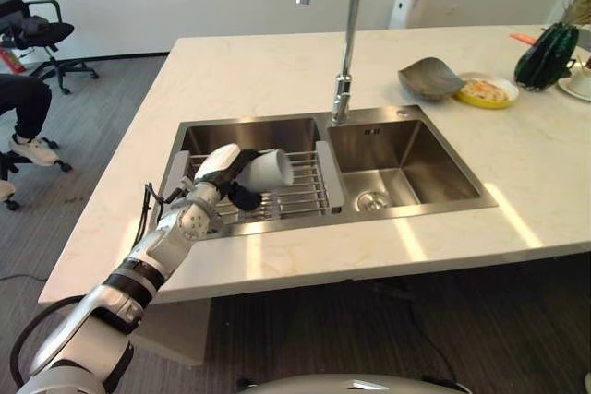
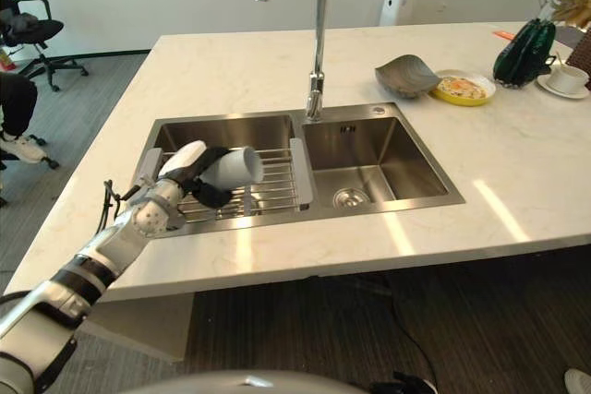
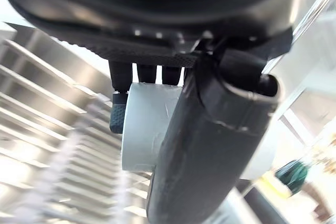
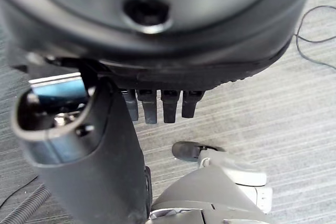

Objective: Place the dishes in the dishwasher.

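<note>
Gripping white cup over sink rack, L hand curled round body; light, rigid, breakable, so you keep hold mid-wall. R hand fingers straight, empty.

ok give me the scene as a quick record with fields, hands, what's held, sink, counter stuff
left hand: left hand curled round a white cup, held on its side over the left basin
right hand: right hand hangs over grey floor, fingers straight, holding nothing
sink: double steel sink; wire rack in the left basin, right basin bare with drain
faucet: tall chrome faucet behind the divider
counter: grey bowl beside a yellow plate, dark green object and a white cup on a saucer further right
</note>
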You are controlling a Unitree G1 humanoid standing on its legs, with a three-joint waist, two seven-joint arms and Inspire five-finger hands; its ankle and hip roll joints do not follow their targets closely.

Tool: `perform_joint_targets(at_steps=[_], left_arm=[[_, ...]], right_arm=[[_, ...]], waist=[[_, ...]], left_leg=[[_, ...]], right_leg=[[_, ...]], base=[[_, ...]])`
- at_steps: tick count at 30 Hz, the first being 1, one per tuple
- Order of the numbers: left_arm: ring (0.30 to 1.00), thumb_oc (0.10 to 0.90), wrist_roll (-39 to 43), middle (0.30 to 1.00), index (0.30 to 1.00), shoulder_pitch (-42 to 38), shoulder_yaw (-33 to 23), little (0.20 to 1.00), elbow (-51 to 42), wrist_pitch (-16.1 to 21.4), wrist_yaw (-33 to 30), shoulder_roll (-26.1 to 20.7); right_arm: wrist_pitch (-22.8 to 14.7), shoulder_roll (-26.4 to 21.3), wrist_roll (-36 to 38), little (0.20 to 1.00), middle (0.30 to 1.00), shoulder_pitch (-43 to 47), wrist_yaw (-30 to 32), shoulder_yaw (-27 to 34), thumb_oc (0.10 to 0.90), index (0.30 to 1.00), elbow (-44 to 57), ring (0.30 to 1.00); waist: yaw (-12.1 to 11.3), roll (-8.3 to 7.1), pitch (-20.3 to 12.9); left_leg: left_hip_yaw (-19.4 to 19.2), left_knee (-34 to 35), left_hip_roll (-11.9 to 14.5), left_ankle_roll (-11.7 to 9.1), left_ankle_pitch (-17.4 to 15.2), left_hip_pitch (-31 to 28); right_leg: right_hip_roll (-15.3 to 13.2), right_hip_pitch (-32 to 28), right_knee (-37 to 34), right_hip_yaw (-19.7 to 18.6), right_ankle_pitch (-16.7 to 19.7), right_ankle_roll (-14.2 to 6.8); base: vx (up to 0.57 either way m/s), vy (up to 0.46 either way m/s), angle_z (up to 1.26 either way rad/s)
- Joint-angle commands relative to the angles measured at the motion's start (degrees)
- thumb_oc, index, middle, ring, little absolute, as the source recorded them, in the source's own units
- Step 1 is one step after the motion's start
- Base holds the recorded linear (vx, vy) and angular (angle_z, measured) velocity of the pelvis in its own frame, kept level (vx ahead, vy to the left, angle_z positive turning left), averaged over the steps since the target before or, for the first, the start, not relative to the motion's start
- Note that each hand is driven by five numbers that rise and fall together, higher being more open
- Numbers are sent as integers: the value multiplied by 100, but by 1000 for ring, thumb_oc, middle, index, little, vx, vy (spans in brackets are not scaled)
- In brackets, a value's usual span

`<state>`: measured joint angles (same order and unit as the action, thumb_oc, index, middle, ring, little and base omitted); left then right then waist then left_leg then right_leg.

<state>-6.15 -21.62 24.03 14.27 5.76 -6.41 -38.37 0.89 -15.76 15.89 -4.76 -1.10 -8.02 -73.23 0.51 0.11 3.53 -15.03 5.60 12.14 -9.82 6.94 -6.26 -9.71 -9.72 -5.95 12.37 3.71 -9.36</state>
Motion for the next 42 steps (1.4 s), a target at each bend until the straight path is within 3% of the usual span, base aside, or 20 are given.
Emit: perform_joint_targets(at_steps=[1, 2, 6, 10, 15, 17, 19, 20, 21, 23, 25, 27, 29, 31, 33, 35, 38, 40, 41, 42], left_arm=[[300, 400, 1683, 300, 300, -639, -1314, 300, -278, 645, -657, 281], [300, 400, 2989, 300, 300, -311, -2022, 300, -668, 901, -661, 833], [300, 400, 4056, 300, 300, -97, -2526, 300, -1203, 1084, -504, 1421], [300, 400, 4256, 300, 300, 317, -2841, 300, -1927, 1068, -269, 1606], [300, 400, 3726, 300, 300, 790, -3029, 300, -2245, 990, -74, 1411], [300, 400, 3235, 300, 300, 1162, -3139, 300, -2197, 906, 8, 1349], [300, 400, 2849, 300, 300, 1319, -3153, 300, -2170, 853, 22, 1167], [300, 400, 2847, 300, 300, 1323, -3154, 300, -2173, 851, 21, 1168], [300, 400, 2273, 300, 300, 1593, -3223, 300, -2249, 848, -81, 961], [300, 400, 1294, 300, 300, 2055, -3314, 300, -2288, 834, -188, 576], [300, 400, 1088, 300, 300, 2179, -3307, 300, -2292, 819, -201, 489], [300, 400, 764, 300, 300, 2271, -3192, 300, -2295, 800, -171, 391], [300, 400, 549, 300, 300, 2278, -2946, 300, -2336, 834, -89, 277], [300, 400, 523, 300, 300, 2295, -2905, 300, -2352, 847, -98, 241], [300, 400, 450, 300, 300, 2351, -2851, 300, -2423, 852, -157, 245], [300, 400, 429, 300, 300, 2360, -2762, 300, -2422, 855, -156, 292], [300, 400, 342, 300, 300, 2481, -2905, 300, -2455, 856, -272, 405], [300, 400, 335, 300, 300, 2473, -2911, 300, -2469, 853, -318, 438], [300, 400, 367, 300, 300, 2409, -2853, 300, -2487, 871, -414, 455], [300, 400, 435, 300, 300, 2328, -2794, 300, -2457, 888, -451, 478]], right_arm=[[-106, -17, 59, 900, 900, 271, -29, -71, 800, 900, -131, 900], [-77, 37, 38, 900, 900, 284, -27, -90, 800, 900, -126, 900], [-66, 85, -34, 900, 900, 331, -112, -246, 800, 900, 29, 900], [-44, 17, -335, 900, 900, 363, -243, -577, 800, 900, 238, 900], [-77, -207, -692, 900, 900, 419, -293, -708, 800, 900, 426, 900], [-128, -380, -826, 900, 900, 470, -258, -626, 800, 900, 481, 900], [-120, -521, -845, 900, 900, 429, -226, -499, 800, 900, 472, 900], [-119, -521, -845, 900, 900, 426, -226, -500, 800, 900, 473, 900], [-122, -595, -858, 900, 900, 375, -173, -417, 800, 900, 458, 900], [-123, -600, -907, 900, 900, 420, -140, -413, 800, 900, 405, 900], [-127, -583, -913, 900, 900, 438, -115, -414, 800, 900, 386, 900], [-137, -537, -903, 900, 900, 432, -83, -385, 800, 900, 381, 900], [-144, -475, -838, 900, 900, 394, -25, -276, 800, 900, 444, 900], [-156, -448, -808, 900, 900, 381, 10, -260, 800, 900, 472, 900], [-203, -370, -721, 900, 900, 360, 104, -228, 800, 900, 514, 900], [-205, -340, -702, 900, 900, 344, 144, -189, 800, 900, 531, 900], [-245, -244, -732, 900, 900, 243, 174, -66, 800, 900, 697, 900], [-256, -188, -697, 900, 900, 191, 166, -30, 800, 900, 800, 900], [-273, -87, -599, 900, 900, 227, 144, -64, 800, 900, 1050, 900], [-288, -78, -546, 900, 900, 279, 142, -86, 800, 900, 1101, 900]], waist=[[-226, 287, 3], [-277, 285, 21], [-399, 296, 63], [-607, 397, 189], [-955, 588, 452], [-1072, 731, 491], [-1021, 773, 453], [-1018, 771, 453], [-1056, 896, 482], [-1126, 953, 470], [-1116, 937, 451], [-951, 824, 360], [-623, 665, 208], [-565, 659, 166], [-509, 645, 98], [-497, 580, 81], [-649, 340, 138], [-654, 250, 182], [-572, 27, 303], [-516, -12, 343]], left_leg=[[573, -60, 46, 3, -496, -282], [633, -60, 104, -21, -434, -303], [737, -182, 199, -51, -337, -255], [1027, -494, 344, -173, -108, 9], [1287, -479, 571, -512, 802, 642], [784, -181, 677, -518, 1395, 1205], [39, -152, 809, -518, 1394, 1316], [41, -152, 807, -518, 1394, 1314], [-298, -174, 862, -518, 1449, 1203], [-21, -335, 871, -518, 1263, 840], [21, -399, 927, -518, 1191, 712], [-236, -457, 1098, -518, 1007, 373], [-989, -549, 1334, -518, 878, -31], [-1078, -516, 1325, -518, 826, -114], [-1205, -350, 1298, -518, 689, -168], [-1244, -195, 1217, -503, 250, -117], [-824, -237, 721, -252, -305, 88], [-681, -273, 562, -130, -474, 129], [-249, -384, 203, 91, -735, 259], [0, -391, 99, 134, -778, 308]], right_leg=[[-92, 12, 95, 580, -380, -310], [-26, -27, 95, 595, -445, -242], [76, -58, 95, 595, -526, -125], [244, -72, 95, 672, -630, -5], [278, 19, 95, 1166, -766, 62], [41, 116, 95, 1877, -777, 18], [-75, 59, 95, 2245, -888, 9], [-76, 56, 95, 2248, -890, 8], [-162, 41, 95, 2519, -792, 32], [-304, 103, 95, 2619, -645, 55], [-376, 142, 95, 2712, -585, 61], [-581, 218, 121, 3069, -413, 35], [-882, 319, 173, 3534, -83, -2], [-932, 333, 184, 3617, -4, -23], [-1034, 306, 209, 3809, 199, -86], [-1132, 256, 237, 3914, 329, -156], [-1587, 195, 631, 3961, 549, -393], [-1725, 198, 868, 3818, 549, -447], [-1848, 451, 1314, 2901, 428, -488], [-1673, 548, 1301, 2220, 256, -483]], base=[[25, -140, 10], [13, -111, 9], [-3, -122, 13], [-31, -171, 21], [-149, -84, 44], [-292, -41, 111], [-130, -82, 165], [-123, -15, 185], [-226, 62, 111], [-338, 125, 102], [-270, 76, 91], [-366, 83, 121], [-439, 146, 149], [-223, 116, 252], [-205, 271, 138], [-191, 341, 102], [-112, 368, 116], [-61, 234, 60], [-13, 182, 98], [-50, 270, 137]])
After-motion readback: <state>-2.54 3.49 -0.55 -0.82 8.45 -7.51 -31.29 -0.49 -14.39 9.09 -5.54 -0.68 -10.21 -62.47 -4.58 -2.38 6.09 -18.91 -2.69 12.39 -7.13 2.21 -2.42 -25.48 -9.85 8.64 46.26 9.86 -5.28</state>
